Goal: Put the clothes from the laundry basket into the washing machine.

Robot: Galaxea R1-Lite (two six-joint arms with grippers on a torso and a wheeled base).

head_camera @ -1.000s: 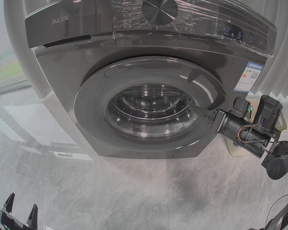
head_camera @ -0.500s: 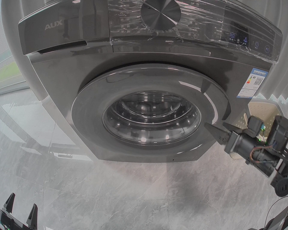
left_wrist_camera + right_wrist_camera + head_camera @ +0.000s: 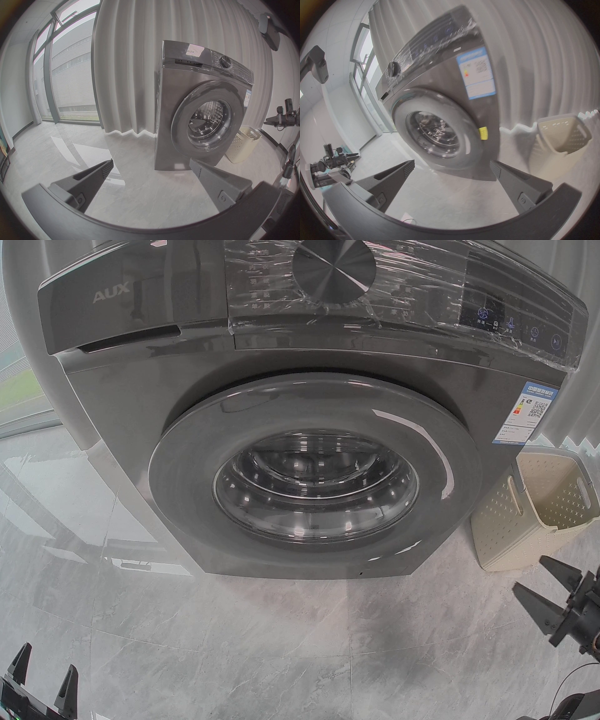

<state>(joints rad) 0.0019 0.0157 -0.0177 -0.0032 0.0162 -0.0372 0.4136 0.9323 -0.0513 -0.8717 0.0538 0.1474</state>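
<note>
Right end effector point(image 3: 545, 591) spread wide, hanging low at near right, just this side of laundry basket point(image 3: 500, 527). Basket sits on floor point(image 3: 281, 640), right beside washing machine point(image 3: 112, 396). Machine door point(image 3: 187, 477) shut. Left end effector point(image 3: 44, 674) spread too, near left corner.

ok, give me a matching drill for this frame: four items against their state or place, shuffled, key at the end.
1. washing machine door
2. laundry basket
3. left gripper
4. right gripper

A. open, just in front of the basket
B. shut, glass facing the robot
C. open, low at the robot's far left
D. cream, standing on the floor

Pairs: 1-B, 2-D, 3-C, 4-A
</note>
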